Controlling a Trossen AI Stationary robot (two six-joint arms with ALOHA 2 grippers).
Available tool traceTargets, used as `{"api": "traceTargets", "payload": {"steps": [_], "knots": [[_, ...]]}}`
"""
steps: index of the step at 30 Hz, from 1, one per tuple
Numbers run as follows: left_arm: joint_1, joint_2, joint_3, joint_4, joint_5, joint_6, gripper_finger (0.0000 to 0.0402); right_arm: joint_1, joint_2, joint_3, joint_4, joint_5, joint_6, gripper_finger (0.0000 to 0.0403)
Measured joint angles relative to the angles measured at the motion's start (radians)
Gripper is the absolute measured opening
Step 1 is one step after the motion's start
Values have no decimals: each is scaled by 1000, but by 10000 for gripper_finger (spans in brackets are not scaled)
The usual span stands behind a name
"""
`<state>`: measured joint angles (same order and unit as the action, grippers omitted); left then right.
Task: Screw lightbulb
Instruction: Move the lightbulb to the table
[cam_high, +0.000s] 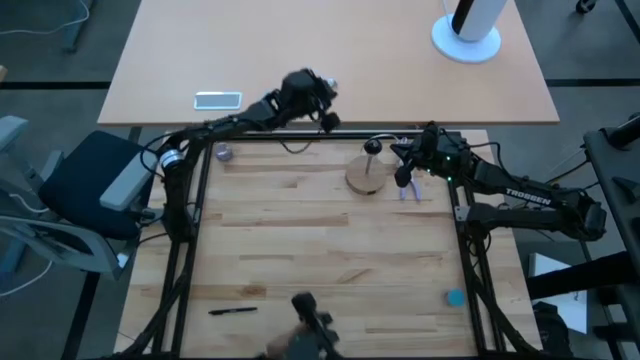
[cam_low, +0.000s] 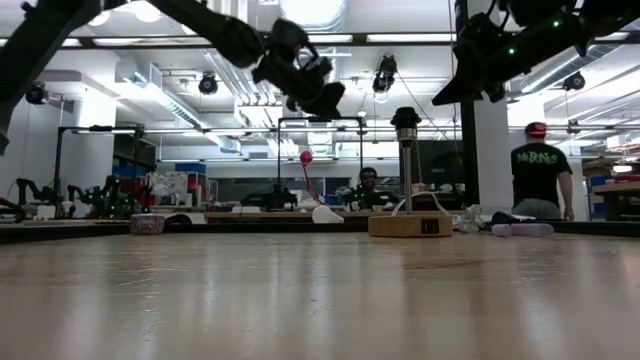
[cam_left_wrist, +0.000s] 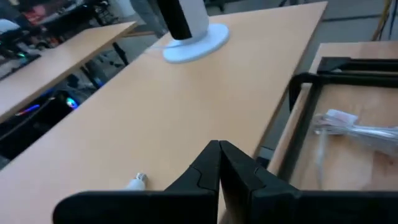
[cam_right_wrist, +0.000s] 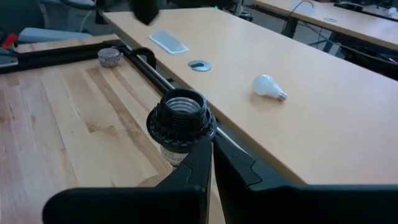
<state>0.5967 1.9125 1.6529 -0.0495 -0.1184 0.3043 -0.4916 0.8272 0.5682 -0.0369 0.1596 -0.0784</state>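
The white lightbulb (cam_right_wrist: 268, 86) lies on its side on the tan far table, beyond the black frame rail; it also shows in the high view (cam_high: 330, 84) and at the edge of the left wrist view (cam_left_wrist: 137, 181). My left gripper (cam_high: 325, 100) is shut and empty, raised over the far table just beside the bulb. The round wooden disc (cam_high: 364, 178) rests flat on the work table, with a pale metal-coloured post and an empty socket (cam_right_wrist: 181, 117) on top. My right gripper (cam_right_wrist: 211, 149) is shut and empty, hovering close beside the socket on its right.
A white-based black cylinder (cam_high: 467, 30) stands at the far right of the tan table, and a phone (cam_high: 217, 99) lies at its left. A small purple cup (cam_high: 222, 152), a pen (cam_high: 232, 310) and a blue object (cam_high: 455, 297) sit on the work table. People are in the room behind.
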Motion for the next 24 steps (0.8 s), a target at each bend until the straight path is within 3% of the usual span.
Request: {"api": "traceTargets", "payload": {"steps": [5,8,15,19,21,24], "knots": [[136,97,98,4,147,-38,0,0,0,0,20,0,0,13],[206,208,219,4,247,-57,0,0,0,0,22,2,0,13],[299,569,704,-75,449,-61,0,0,0,0,18,24,20,13],[321,585,538,185,402,-93,0,-1,0,0,10,27,37,13],[332,581,479,236,331,-102,0,-4,0,0,7,27,45,13],[345,577,429,278,316,-104,6,-14,6,0,7,27,37,13]]}}
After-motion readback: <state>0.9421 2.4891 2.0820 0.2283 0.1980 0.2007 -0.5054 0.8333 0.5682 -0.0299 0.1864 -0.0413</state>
